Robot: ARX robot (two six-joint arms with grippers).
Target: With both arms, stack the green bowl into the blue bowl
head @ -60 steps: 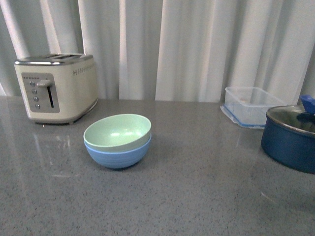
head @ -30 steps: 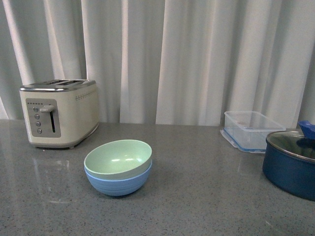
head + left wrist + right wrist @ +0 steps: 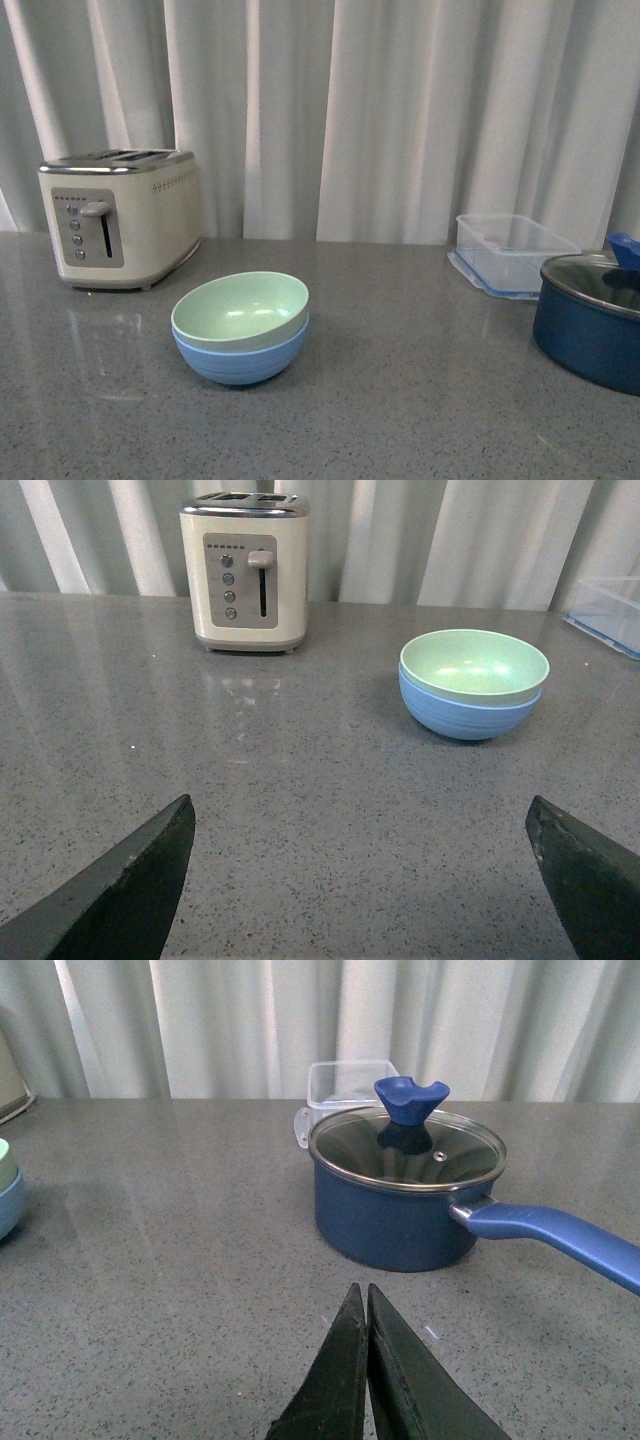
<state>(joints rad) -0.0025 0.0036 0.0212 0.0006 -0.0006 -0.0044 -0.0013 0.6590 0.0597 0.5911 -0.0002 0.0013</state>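
I see the green bowl [image 3: 240, 309] nested in the blue bowl [image 3: 241, 359], lower left of centre; left tool [image 3: 360, 880] gapes wide, right tool [image 3: 366, 1360] pinched closed, both empty.

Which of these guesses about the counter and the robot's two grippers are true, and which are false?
1. The green bowl sits nested inside the blue bowl. True.
2. The left gripper is clamped on the bowls. False: its fingers are spread wide and the bowls stand untouched farther along the counter.
3. The right gripper is closed and holds nothing. True.
4. The pot has no lid. False: a glass lid with a blue knob covers it.
5. The toaster stands to the right of the bowls in the front view. False: it stands to their left, near the curtain.
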